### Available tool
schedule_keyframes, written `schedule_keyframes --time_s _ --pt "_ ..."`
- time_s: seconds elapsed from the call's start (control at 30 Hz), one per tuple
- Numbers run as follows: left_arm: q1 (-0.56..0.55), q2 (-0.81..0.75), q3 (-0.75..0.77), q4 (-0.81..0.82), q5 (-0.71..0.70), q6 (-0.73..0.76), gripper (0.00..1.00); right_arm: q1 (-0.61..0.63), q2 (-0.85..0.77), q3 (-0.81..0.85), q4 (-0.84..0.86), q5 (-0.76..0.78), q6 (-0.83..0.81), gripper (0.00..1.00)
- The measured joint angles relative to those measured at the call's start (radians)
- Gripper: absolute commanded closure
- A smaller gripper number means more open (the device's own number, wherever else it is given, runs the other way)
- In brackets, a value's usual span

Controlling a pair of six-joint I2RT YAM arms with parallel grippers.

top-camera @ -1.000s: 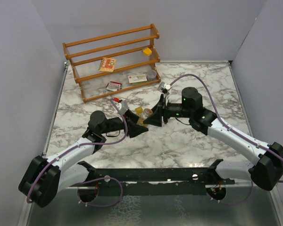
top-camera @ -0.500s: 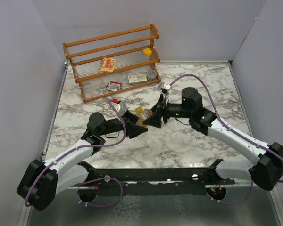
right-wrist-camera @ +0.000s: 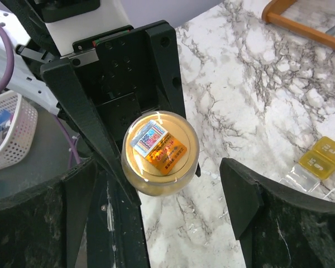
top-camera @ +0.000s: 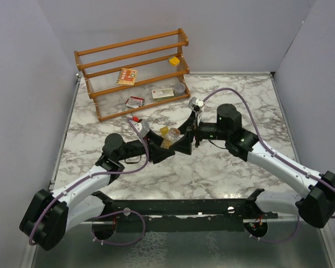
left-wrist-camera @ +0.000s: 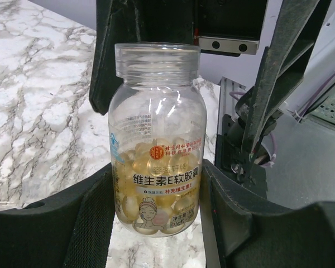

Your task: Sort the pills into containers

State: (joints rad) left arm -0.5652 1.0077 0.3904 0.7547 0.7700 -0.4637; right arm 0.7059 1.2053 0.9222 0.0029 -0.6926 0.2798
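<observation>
A clear round jar (left-wrist-camera: 156,139) with yellow softgel pills and a printed label is clamped low on its body by my left gripper (left-wrist-camera: 156,215). It is held above the marble table (top-camera: 212,167). In the right wrist view the jar's (right-wrist-camera: 159,151) mouth end faces me, with an orange and blue sticker on it. My right gripper (right-wrist-camera: 159,187) stands open around that end, and both fingers (right-wrist-camera: 240,190) are clear of the jar. In the top view the two grippers meet mid-table, left gripper (top-camera: 163,148) and right gripper (top-camera: 181,139). A small squarish yellow box (right-wrist-camera: 322,157) lies on the table beyond.
A wooden rack (top-camera: 131,72) stands at the back left, with card packets (top-camera: 127,76), a grey tin (top-camera: 180,87) and a yellow item (top-camera: 173,60) on its shelves. A white basket (right-wrist-camera: 5,134) shows off the table at the left of the right wrist view.
My right gripper has opened off the jar's top end. The left arm shifted slightly and still holds the jar.
</observation>
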Motion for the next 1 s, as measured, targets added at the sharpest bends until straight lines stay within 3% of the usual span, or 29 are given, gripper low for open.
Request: schedule_keyframes --time_s 0.47,0.57,0.63,1.0 --pt "0.0 -0.099 0.0 -0.057 -0.113 0.034 1.0 0.0 -0.277 -0.043 -0.055 0.264 0.046 0.04" --pt "0.0 -0.109 0.0 -0.074 -0.133 0.037 1.0 0.0 -0.315 -0.047 -0.051 0.332 0.061 0.14" --pt "0.0 -0.112 0.0 -0.084 -0.143 0.037 1.0 0.0 -0.311 -0.045 -0.047 0.359 0.066 0.2" --pt "0.0 -0.175 -0.022 -0.116 -0.221 0.052 1.0 0.0 -0.089 -0.009 0.016 0.334 0.111 0.33"
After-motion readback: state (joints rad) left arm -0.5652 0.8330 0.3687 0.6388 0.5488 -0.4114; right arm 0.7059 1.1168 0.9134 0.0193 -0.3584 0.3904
